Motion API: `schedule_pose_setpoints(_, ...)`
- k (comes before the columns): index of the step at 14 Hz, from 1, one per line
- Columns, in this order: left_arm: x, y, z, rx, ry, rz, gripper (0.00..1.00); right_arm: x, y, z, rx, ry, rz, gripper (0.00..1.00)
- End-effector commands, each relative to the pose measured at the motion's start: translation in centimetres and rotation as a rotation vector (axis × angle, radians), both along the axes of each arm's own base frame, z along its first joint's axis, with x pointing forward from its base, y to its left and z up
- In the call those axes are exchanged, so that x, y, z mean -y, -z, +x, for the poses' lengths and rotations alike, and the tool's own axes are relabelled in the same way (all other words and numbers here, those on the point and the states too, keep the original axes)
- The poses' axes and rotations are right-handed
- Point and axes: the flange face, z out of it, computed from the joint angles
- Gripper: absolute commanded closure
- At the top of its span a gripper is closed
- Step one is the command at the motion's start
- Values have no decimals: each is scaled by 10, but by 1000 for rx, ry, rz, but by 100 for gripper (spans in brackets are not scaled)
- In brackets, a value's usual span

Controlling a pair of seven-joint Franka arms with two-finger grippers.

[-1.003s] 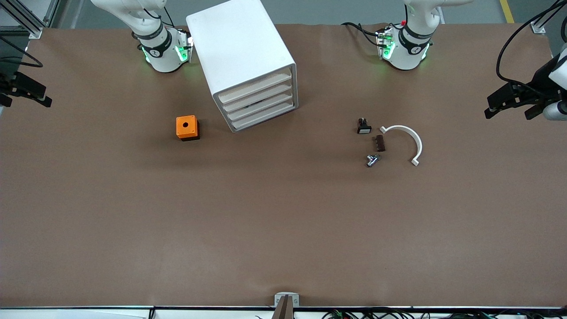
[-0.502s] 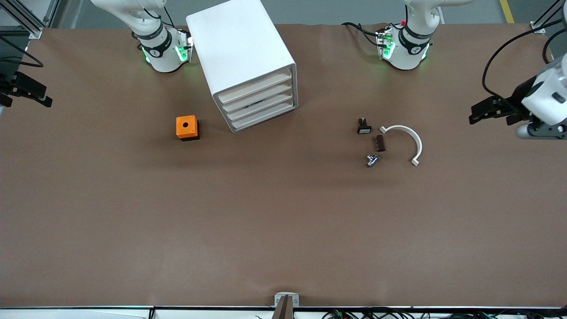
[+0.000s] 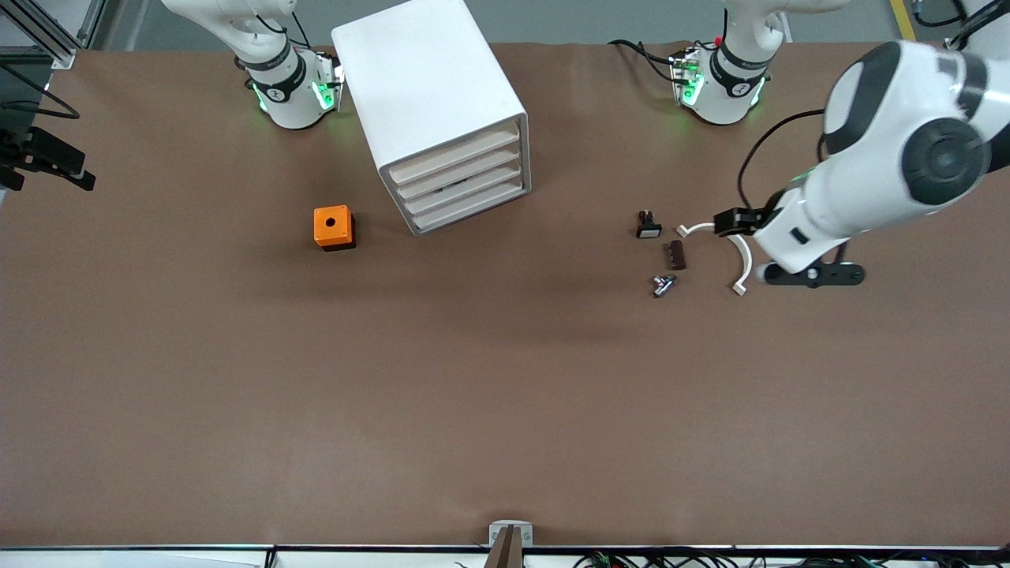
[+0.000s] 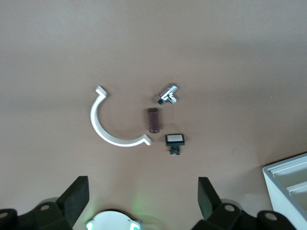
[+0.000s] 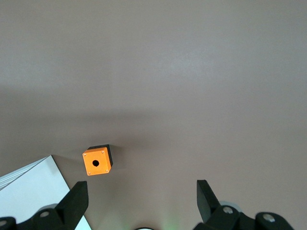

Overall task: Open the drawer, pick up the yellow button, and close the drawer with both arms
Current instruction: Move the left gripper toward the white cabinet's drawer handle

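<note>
Risk first, from the right arm's end of the table across. The right gripper (image 3: pixel 49 162) hangs at the table (image 3: pixel 237 410) edge, pincer spread wide per its wrist view, and the arm waits. If it doesn't brace the cabinet (image 3: pixel 430 95), a pull on the front would prob. drag or swivel the whole box, since it looks light and sits skewed on the table. A pull not lined up w/ that skew could jam the tray. The orange box (image 3: pixel 334 227) sits nearer the front camera than the cabinet, toward the right arm's end, and could be clipped by a low reach. The drawer (image 3: pixel 454 156) is the top one of four alike, shallow and close-stacked, so a finger set a bit low would likely hook the second one instead. It's shut flush, pale beige front, no handle discernible. The button is visible in the front view; it's outside the shut drawer. Toward the left arm's end lie a black part w/ white face (image 3: pixel 649 226), a brown cylinder (image 3: pixel 676 255), a metal fitting (image 3: pixel 664 285) and a white half-ring (image 4: pixel 94 117). The black part is the button. The left gripper (image 3: pixel 722 223) is over the half-ring, pincer wide, holding nothing. It's well apart from the drawer.
</note>
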Motion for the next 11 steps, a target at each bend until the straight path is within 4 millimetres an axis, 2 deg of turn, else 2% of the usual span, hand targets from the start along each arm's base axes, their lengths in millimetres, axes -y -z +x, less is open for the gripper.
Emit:
schedule_pose_setpoints(1, 22, 14, 0, -27, -11, 34, 0, -4, -6, -10, 10, -3, -17, 0)
schedule_pose_setpoints(6, 83, 65, -14, -94, -121, 132, 0, -5, -7, -10, 12, -4, -17, 0)
schedule_pose_setpoints(8, 96, 73, -18, -101, -159, 157, 0, -4, -6, -10, 9, -3, -16, 0)
schedule_pose_setpoints(11, 118, 77, -9, -105, -236, 147, 0, -5, -7, -10, 10, -4, -16, 0)
